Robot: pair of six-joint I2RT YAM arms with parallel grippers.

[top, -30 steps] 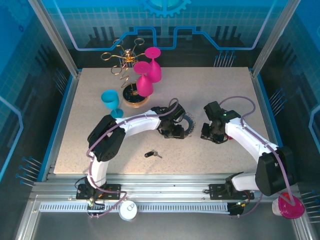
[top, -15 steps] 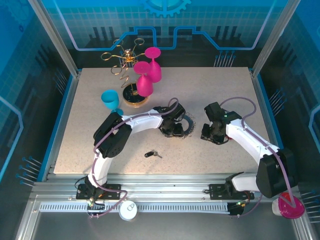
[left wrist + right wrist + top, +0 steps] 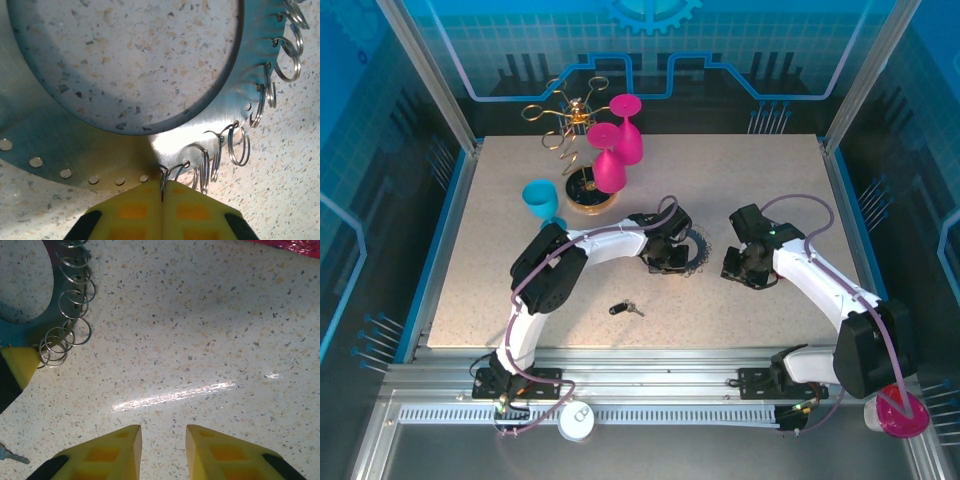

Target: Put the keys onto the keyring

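Observation:
The keyring (image 3: 694, 249) lies flat mid-table, a dark ring (image 3: 65, 150) fringed with small silvery links (image 3: 239, 145). My left gripper (image 3: 669, 262) sits at its near-left rim, shut (image 3: 163, 194) on one of those links, which is pinched edge-on between the yellow pads. The keys (image 3: 626, 309), a tiny black-headed bunch, lie on the table nearer the front, apart from both grippers. My right gripper (image 3: 741, 270) hovers right of the keyring, open (image 3: 163, 440) over bare table. In the right wrist view the keyring (image 3: 25, 332) and a key tip (image 3: 11, 456) sit at the left.
At the back left a gold wire rack (image 3: 582, 150) stands on a round wooden base with two pink goblets (image 3: 610, 165) hung on it. A blue goblet (image 3: 542, 205) stands in front of the rack. A white cap (image 3: 576, 422) and a pink cup (image 3: 900, 412) rest off the table's front.
The left arm's elbow has shifted right and back while its gripper stays at the keyring's rim. The right gripper, keys and keyring have hardly moved.

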